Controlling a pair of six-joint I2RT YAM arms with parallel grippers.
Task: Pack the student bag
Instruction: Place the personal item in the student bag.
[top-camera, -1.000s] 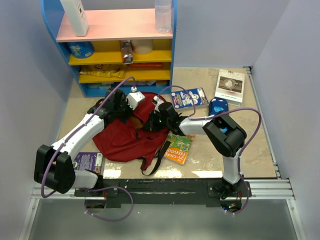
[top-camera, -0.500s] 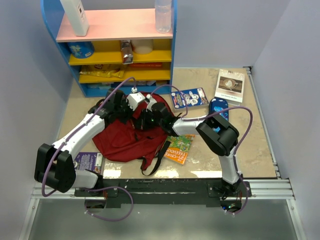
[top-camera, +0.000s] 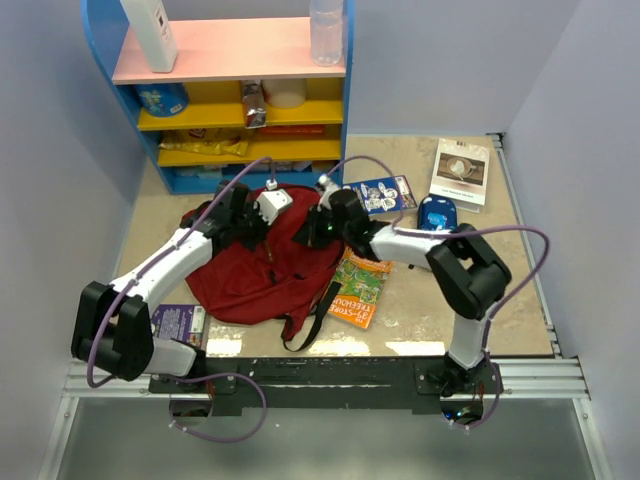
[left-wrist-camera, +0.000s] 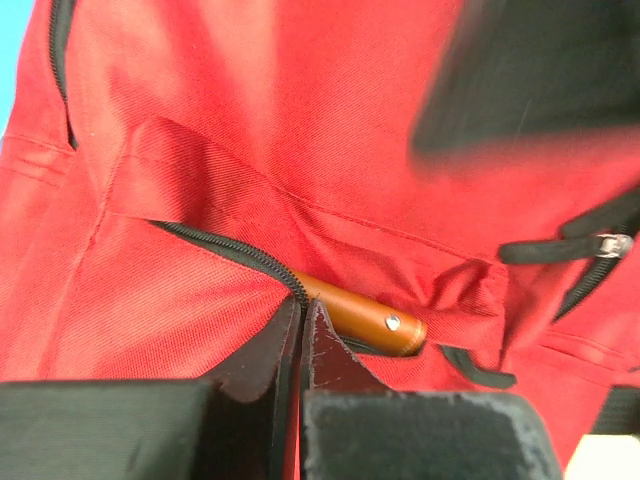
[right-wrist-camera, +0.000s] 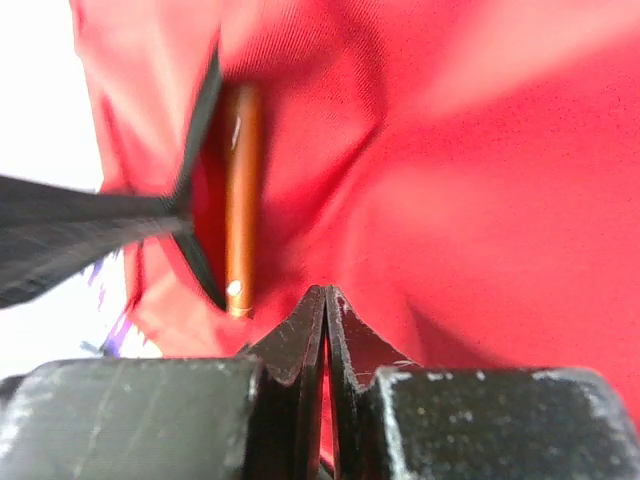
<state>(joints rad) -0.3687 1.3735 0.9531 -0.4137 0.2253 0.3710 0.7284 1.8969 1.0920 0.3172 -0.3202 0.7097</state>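
The dark red student bag (top-camera: 250, 280) lies flat in the middle of the table. My left gripper (top-camera: 268, 222) is at the bag's top, shut on the fabric edge beside a black zip (left-wrist-camera: 225, 250). An orange tube (left-wrist-camera: 360, 318) pokes out of that zip opening just past the left gripper (left-wrist-camera: 300, 325). My right gripper (top-camera: 314, 232) is over the bag's upper right. Its jaws are together, with only a thin red line between them (right-wrist-camera: 327, 295). The orange tube (right-wrist-camera: 243, 190) shows to their left. I cannot tell whether they pinch cloth.
An orange-green book (top-camera: 358, 292) lies by the bag's right edge and a purple one (top-camera: 178, 322) at its front left. A blue booklet (top-camera: 380, 193), a blue pencil case (top-camera: 437, 212) and a white book (top-camera: 461, 170) lie further right. A blue shelf unit (top-camera: 240, 90) stands behind.
My right gripper reached left across the bag, then drew back to the right and up towards the blue booklet. The left arm has hardly moved and keeps its hold.
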